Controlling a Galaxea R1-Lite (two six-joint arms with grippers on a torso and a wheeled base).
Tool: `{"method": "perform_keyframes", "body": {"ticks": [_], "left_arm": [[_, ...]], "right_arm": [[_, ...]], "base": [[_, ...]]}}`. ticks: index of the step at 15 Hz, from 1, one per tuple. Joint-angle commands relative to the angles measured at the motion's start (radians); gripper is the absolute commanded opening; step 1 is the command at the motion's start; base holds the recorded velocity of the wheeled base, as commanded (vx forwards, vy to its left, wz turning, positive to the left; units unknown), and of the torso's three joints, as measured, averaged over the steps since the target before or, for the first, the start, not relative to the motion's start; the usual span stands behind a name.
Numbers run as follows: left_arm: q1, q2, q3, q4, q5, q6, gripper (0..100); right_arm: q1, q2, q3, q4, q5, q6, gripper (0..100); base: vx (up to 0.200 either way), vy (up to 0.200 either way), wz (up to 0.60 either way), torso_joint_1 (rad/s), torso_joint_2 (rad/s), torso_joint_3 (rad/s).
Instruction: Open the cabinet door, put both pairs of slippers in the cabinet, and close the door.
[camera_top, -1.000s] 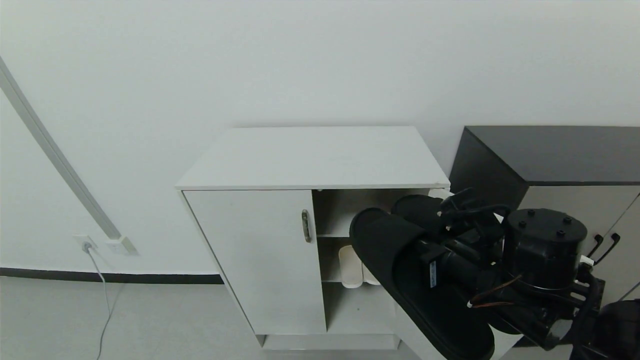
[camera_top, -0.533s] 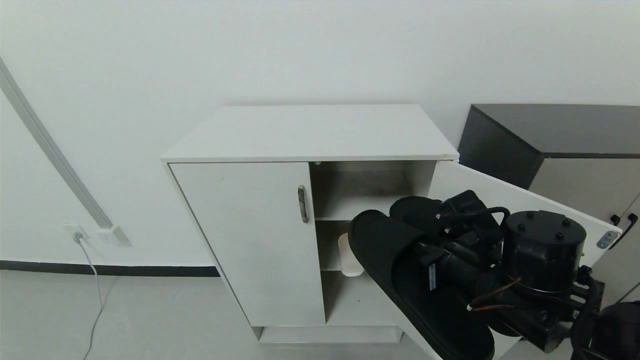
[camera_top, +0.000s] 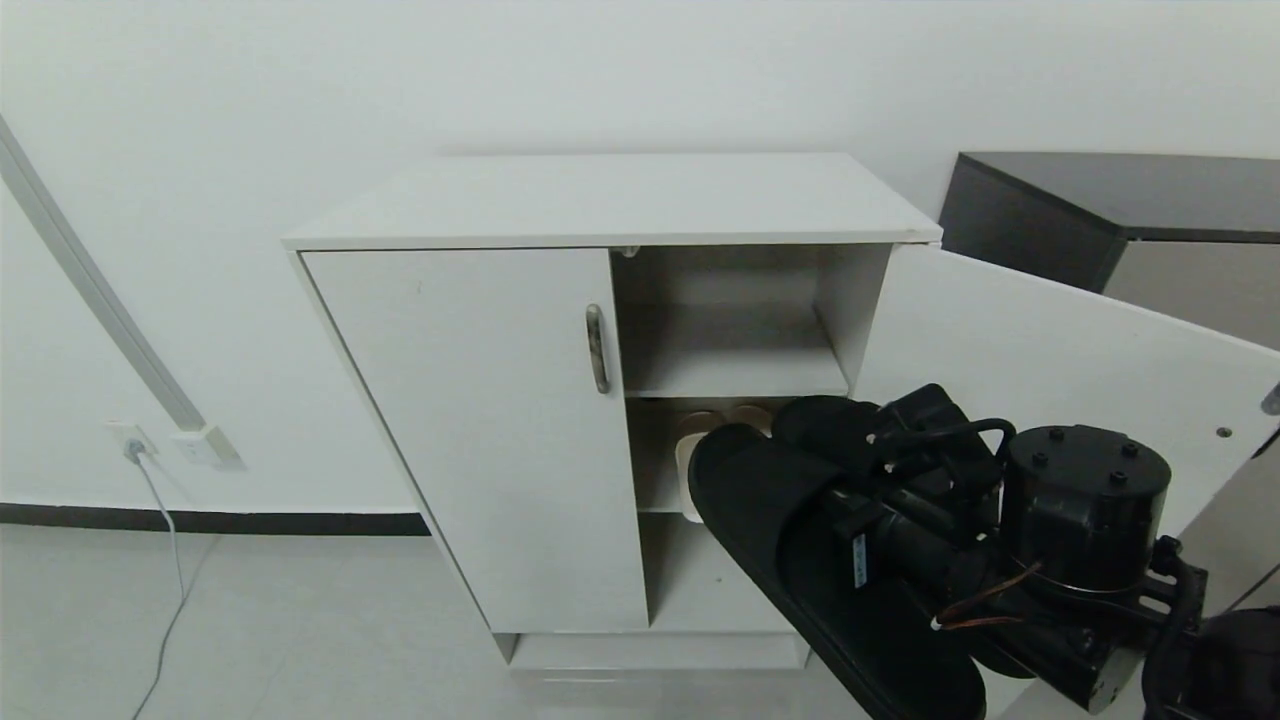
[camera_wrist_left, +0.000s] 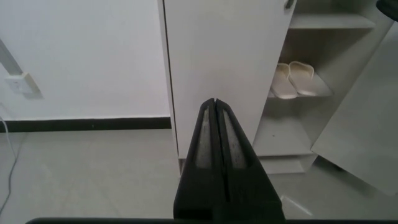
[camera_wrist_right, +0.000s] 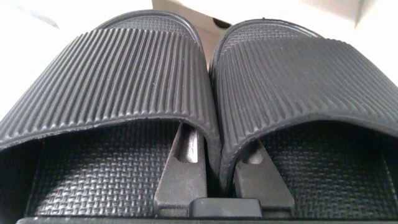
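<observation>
– On middle shelf of cabinet (camera_top: 620, 200), right door (camera_top: 1050, 340) wide open?
– Pale slippers (camera_wrist_left: 297, 79), one pair. Before opening: black slippers (camera_top: 770, 490), inner edges clamped in right gripper (camera_wrist_right: 217, 146). Left gripper (camera_wrist_left: 215, 106): fingers pressed together, empty.

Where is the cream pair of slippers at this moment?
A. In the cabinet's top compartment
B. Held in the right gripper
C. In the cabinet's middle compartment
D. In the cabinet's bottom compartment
C: the cream slippers lie side by side in the middle compartment of the cabinet, with one compartment above them and one below.
</observation>
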Motion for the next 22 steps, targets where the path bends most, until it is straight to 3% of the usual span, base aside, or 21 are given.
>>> {"method": "perform_keyframes", "body": {"ticks": [1, 11, 22], "left_arm": [[0.000, 0.000, 0.000, 0.000, 0.000, -0.001, 0], [0.000, 0.000, 0.000, 0.000, 0.000, -0.001, 0], [0.000, 0.000, 0.000, 0.000, 0.001, -0.001, 0]], "right_arm": [[0.001, 0.002, 0.002, 0.000, -0.002, 0.000, 0], [0.001, 0.013, 0.004, -0.002, 0.000, 0.003, 0], [0.003, 0.021, 0.014, -0.005, -0.005, -0.002, 0]], "base": [[0.000, 0.000, 0.00, -0.124, 0.46, 0.344], [0.000, 0.000, 0.00, -0.047, 0.40, 0.359], [0.000, 0.000, 0.00, 0.000, 0.02, 0.013]]}}
